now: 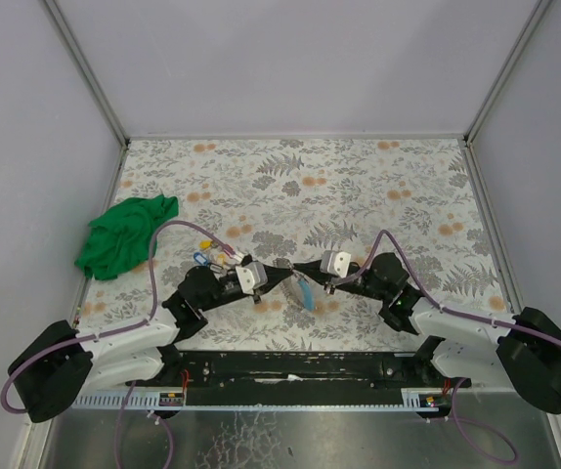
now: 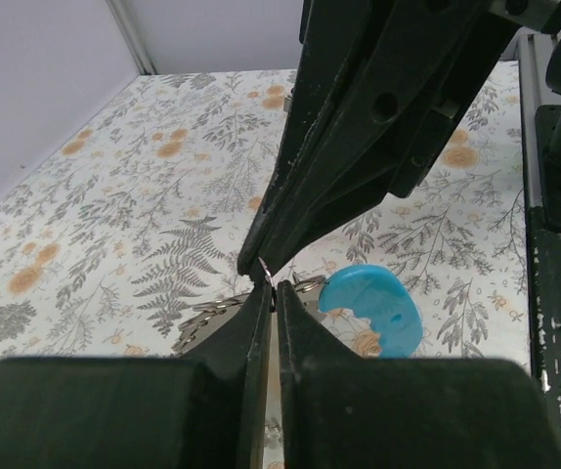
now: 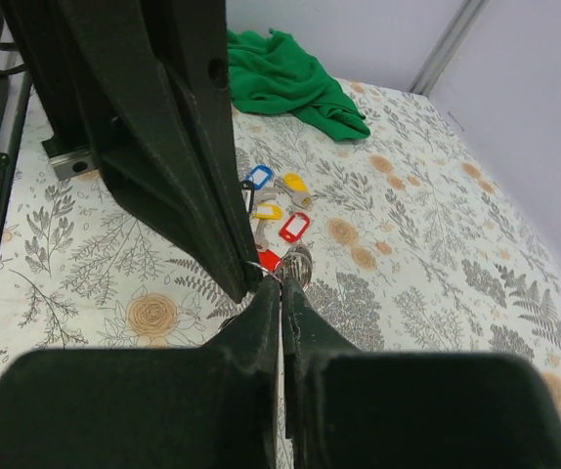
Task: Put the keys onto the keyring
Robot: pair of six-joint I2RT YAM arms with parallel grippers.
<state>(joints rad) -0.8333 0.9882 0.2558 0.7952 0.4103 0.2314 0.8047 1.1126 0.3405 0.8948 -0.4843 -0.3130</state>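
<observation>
**Far left:** green cloth (image 1: pixel 124 236), bunched at the edge of the table (image 1: pixel 359 186), no part in the job.

**Next right:** the keys (image 1: pixel 214 256), a loose cluster lying flat beside the left wrist, with tags in blue, yellow and red fanned out. In the right wrist view, oblong tags mostly slanting from near-left to far-right. Metal blades too small to read for direction.

**Centre:** left gripper (image 2: pixel 269 289), jaws pressed fully together, tip to tip against the right gripper (image 3: pixel 280 283), likewise clamped tight. At the meeting point a sliver of bright metal, perhaps wire of the keyring (image 1: pixel 302 290). Whether one claw or both pinch it not discernible.

**Keyring:** hanging from the two tips, well above the table, apart from the key cluster. Light-blue arc plain in the left wrist view. Long axis in the top view running roughly far to near, slightly tilted. Grey part largely hidden by the fingers.

**Progress, as a judgement:** early. No key plainly threaded. One red tag close to a small metal loop by the tips, threaded or merely beside it not decidable.

**Left to do:** parting the loop, then feeding each key on in turn.
</observation>
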